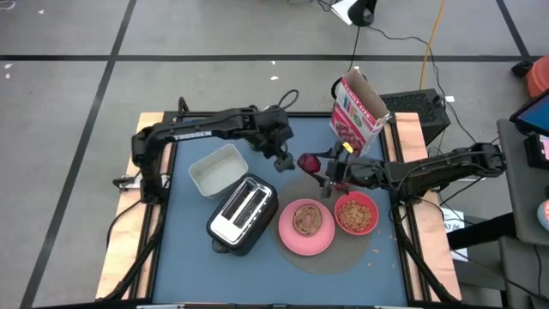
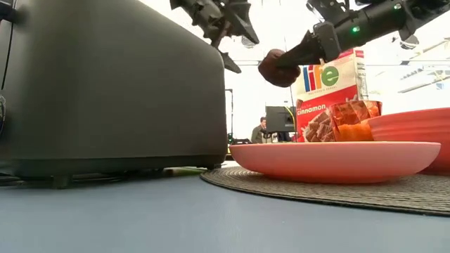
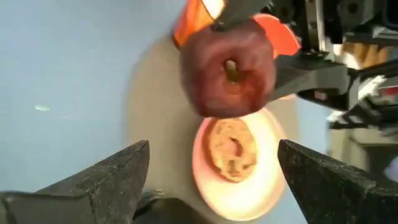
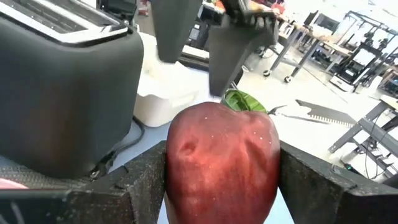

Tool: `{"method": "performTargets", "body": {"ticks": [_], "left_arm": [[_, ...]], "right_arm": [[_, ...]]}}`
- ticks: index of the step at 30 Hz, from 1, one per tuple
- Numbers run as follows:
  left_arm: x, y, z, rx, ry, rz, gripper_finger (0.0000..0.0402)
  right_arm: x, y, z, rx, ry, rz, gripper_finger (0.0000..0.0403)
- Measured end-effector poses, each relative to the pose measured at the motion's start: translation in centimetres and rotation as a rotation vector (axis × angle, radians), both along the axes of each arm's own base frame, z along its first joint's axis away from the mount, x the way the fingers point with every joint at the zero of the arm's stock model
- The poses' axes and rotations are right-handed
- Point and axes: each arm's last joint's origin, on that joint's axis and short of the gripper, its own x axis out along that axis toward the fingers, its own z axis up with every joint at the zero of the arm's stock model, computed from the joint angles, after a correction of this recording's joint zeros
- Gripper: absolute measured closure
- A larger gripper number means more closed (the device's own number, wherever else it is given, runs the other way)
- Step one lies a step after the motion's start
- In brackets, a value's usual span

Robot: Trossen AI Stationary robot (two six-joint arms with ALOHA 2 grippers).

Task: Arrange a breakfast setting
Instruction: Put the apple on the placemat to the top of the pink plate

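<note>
Blue table [image 1: 184, 257] fills the high view, framed by pale wooden edges, with a round woven mat [image 1: 343, 253] laid toward its right side. On that mat a large round pink plate [image 1: 287, 240] carries a round browned bread [image 1: 308, 219], and a smaller red bowl [image 1: 371, 206] of cereal sits just beside it toward the right edge. Held clear above the mat's far rim is the dark red fruit [image 1: 308, 162] — an apple, glossy and smooth-skinned, with a short stem and no leaf. It is gripped between the pads of the right gripper [image 4: 221, 177], whose dark fingers are closed on its two flanks, the stem pointing away from that wrist. The left gripper [image 3: 214, 171] is seen spread wide and holding nothing; it faces the fruit from the opposite side, stem end toward it, with the plate showing beyond. The fruit is thus judged to rest with the right arm alone, and the left is the nearer free one.

A silver-and-black toaster [image 1: 242, 213], boxy and hard-edged, stands left of the plate, with a white rectangular container [image 1: 217, 168] behind it. A cereal box [image 1: 358, 112] stands at the far edge — thin card, its top flaps open.
</note>
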Motion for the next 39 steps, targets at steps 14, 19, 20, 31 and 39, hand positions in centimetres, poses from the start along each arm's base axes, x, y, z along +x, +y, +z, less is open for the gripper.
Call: {"method": "performTargets", "body": {"ticks": [14, 19, 20, 31, 39], "left_arm": [[-7.8, -4.3, 4.4, 0.335, -0.037, -0.089, 0.0043], [-9.3, -5.5, 1.1, 0.349, -0.218, -0.078, 0.0043], [-9.5, -5.5, 0.3, 0.352, -0.249, -0.071, 0.0043], [-8.9, -5.4, -2.2, 0.474, -0.62, -0.047, 0.0043], [-8.3, -6.1, -1.4, 0.505, -0.833, -0.031, 0.0043]], "right_arm": [[0.1, 0.1, 1.1, 0.036, -0.121, -0.004, 0.0145], [0.2, 0.1, 1.8, 0.072, -0.205, 0.013, 0.0145], [0.2, 0.2, 1.9, 0.085, -0.219, 0.031, 0.0145], [0.2, 0.5, 4.4, 0.158, -0.502, 0.152, 0.0145], [-0.4, 0.5, 6.3, 0.15, -0.708, 0.171, 0.0145]]}}
